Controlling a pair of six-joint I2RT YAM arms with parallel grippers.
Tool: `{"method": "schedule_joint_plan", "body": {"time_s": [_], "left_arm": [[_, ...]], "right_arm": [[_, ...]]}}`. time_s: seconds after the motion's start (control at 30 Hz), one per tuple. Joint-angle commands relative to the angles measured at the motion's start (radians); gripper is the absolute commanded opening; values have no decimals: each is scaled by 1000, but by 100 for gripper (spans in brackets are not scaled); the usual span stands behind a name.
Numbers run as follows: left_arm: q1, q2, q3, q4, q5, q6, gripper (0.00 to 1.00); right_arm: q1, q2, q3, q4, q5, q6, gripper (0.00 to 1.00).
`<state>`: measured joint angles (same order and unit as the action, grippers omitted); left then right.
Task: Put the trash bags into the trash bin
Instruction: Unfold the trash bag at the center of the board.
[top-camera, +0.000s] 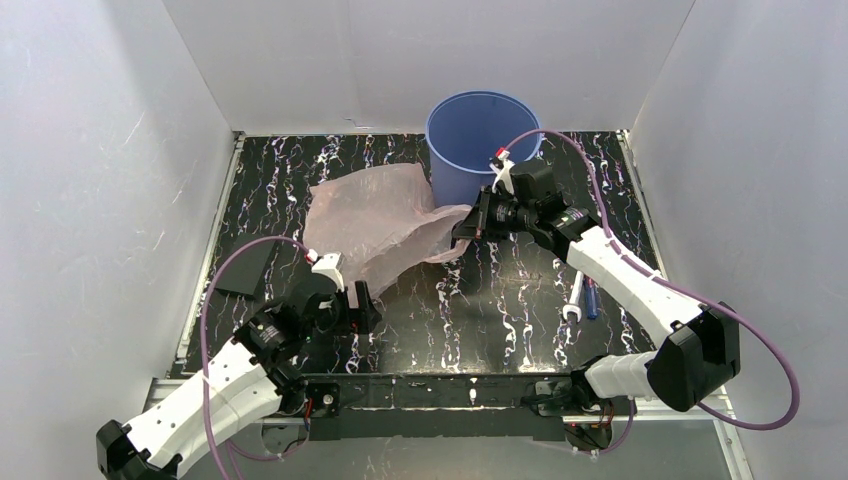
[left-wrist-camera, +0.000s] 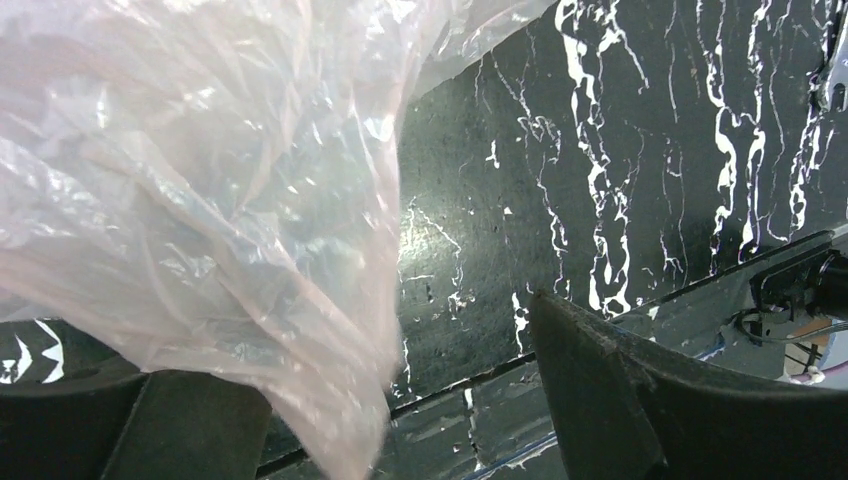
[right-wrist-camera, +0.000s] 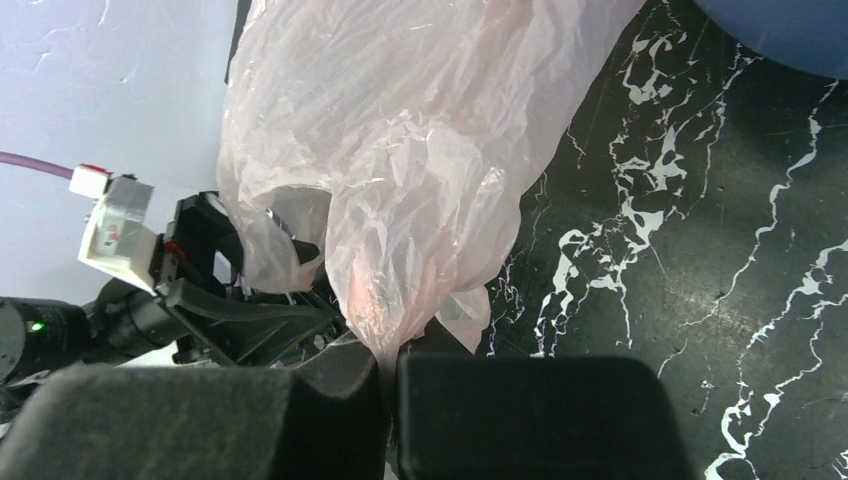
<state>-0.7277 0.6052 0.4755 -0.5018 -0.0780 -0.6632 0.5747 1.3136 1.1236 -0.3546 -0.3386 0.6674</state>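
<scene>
Right claw and left claw over the black, white-veined bench, top view; clock positions are read from the bench centre, with 12 o'clock at the far edge.

Right claw, near 1 o'clock: the fingers are pressed together on a gathered corner of the trash bag. In the right wrist view the pink film runs down into the seam between the two dark pads.

Left claw, near 8 o'clock: the fingers stand wide apart. In the left wrist view the film hangs in front of the left-hand finger and drops into the gap, clear of the right-hand finger; nothing is pinched.

Trash bag: translucent pale pink and crinkled, spread from 10 to 12 o'clock between the two claws and wholly outside the bin. Whether its underside rests on the bench cannot be told. Its far right edge meets the bin's wall in the top view, but contact cannot be confirmed.

Trash bin: a round blue bucket, upright with its mouth open, at 12 o'clock against the far edge, just behind the right claw.

Other items: a blue pen and a white tool lie side by side at 3 o'clock; a flat black piece lies at 9 o'clock.
</scene>
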Motion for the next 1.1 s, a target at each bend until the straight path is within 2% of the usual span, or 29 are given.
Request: {"method": "schedule_joint_plan", "body": {"time_s": [0.0, 0.1, 0.23, 0.33, 0.53, 0.8, 0.87, 0.93, 1.07], "left_arm": [[4, 1, 61, -36, -63, 42, 86], [4, 17, 49, -71, -116, 18, 86], [4, 35, 13, 6, -112, 15, 87], [5, 82, 0, 30, -74, 23, 82], [4, 83, -15, 73, 61, 50, 58], [4, 17, 28, 23, 77, 36, 18], [4, 16, 38, 27, 78, 35, 4], [5, 18, 56, 29, 116, 32, 0], [4, 25, 102, 28, 124, 8, 0]], "right_arm": [[-15, -18, 39, -17, 28, -26, 7], [-19, -24, 39, -18, 26, -26, 7], [-21, -23, 33, 0, 3, -19, 7], [-21, -22, 33, 5, -10, -16, 7], [-22, -20, 29, 5, -27, -17, 7], [-21, -12, 3, 54, -92, 3, 7], [-21, -10, -2, 60, -106, 6, 7], [-21, -10, -4, 61, -107, 5, 7], [-21, -11, -5, 65, -143, -15, 8]]}}
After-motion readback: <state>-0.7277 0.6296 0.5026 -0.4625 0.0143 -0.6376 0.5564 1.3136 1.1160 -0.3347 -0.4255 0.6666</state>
